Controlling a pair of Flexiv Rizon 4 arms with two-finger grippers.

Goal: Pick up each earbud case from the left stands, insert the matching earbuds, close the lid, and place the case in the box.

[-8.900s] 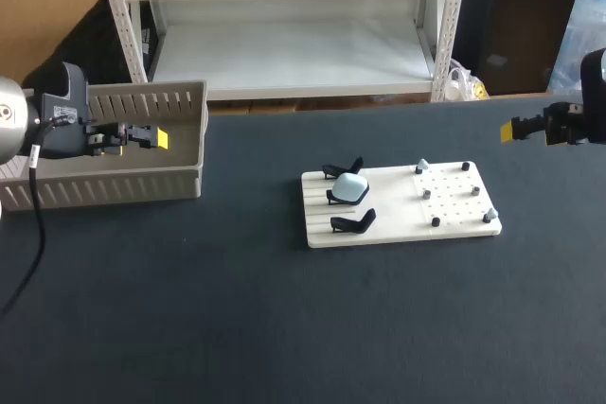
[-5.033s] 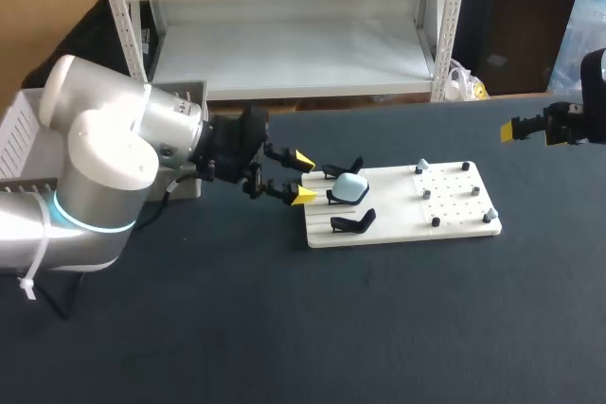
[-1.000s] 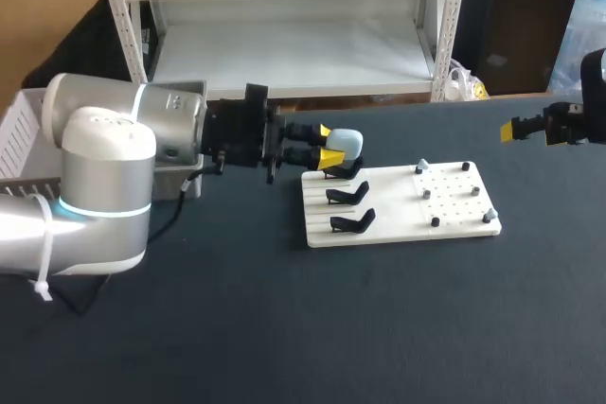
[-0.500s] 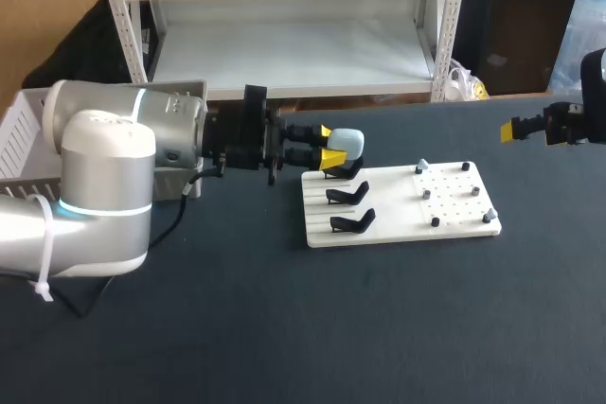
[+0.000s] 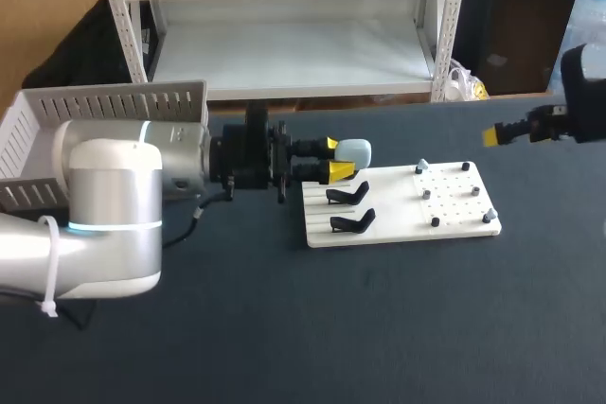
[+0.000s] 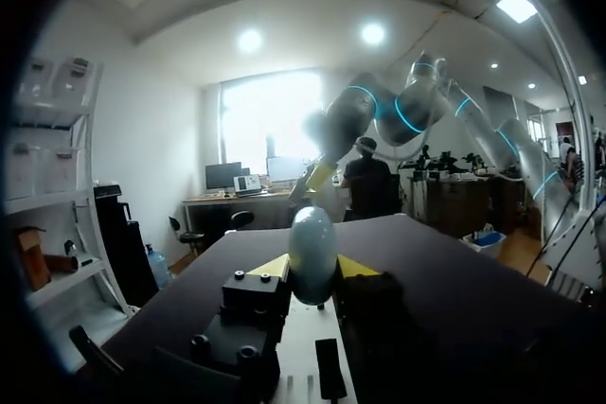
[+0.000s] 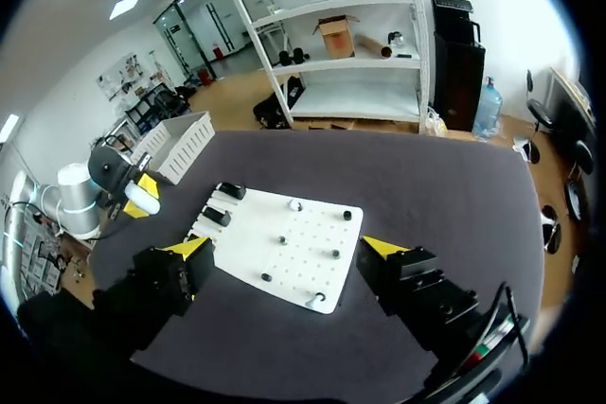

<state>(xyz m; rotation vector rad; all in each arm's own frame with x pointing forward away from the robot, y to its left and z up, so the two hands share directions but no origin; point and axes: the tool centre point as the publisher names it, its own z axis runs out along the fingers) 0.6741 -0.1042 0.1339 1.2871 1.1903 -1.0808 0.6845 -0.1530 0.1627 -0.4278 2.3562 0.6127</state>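
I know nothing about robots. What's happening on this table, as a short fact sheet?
Left gripper: shut on the pale blue earbud case, held in the air by the board's far left corner
Right gripper: open, empty, off to the right
White board: two empty black stands show
Box: far left, inside partly visible

— Cut off or covered?
— Right arm clipped at the right edge; box at far left partly behind the left arm.
— Too small to tell?
— Small pieces on the white board: earbuds or pegs, unclear.
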